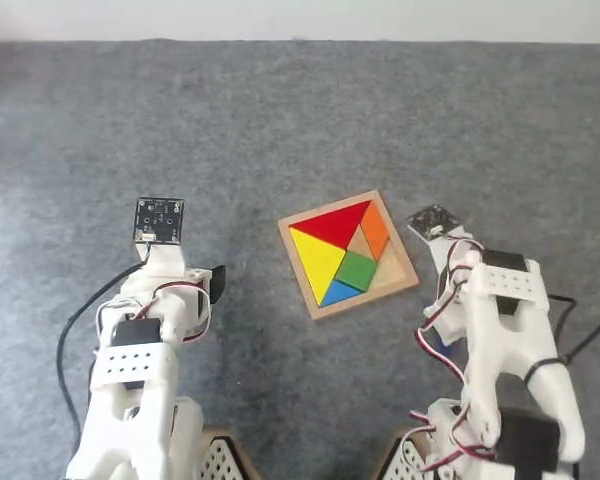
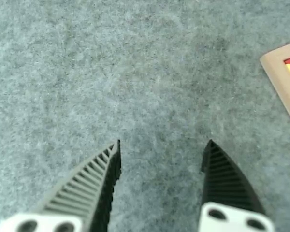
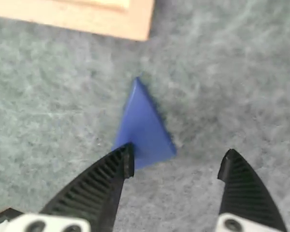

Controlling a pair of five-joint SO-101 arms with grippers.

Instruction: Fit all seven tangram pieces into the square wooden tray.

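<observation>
Blue triangle (image 3: 142,128) loose on worktop near tray (image 1: 398,272) corner, apex toward tray, base toward right claw (image 3: 179,157). Wide open, empty; piece offset toward one finger, not centred. Left claw (image 2: 164,143) open, empty, farther off.

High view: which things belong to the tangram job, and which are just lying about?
Job: wooden tray; fitted pieces; loose blue triangle; right gripper, open by it.
Lying about: grey carpet; left gripper, open above bare carpet.
</observation>
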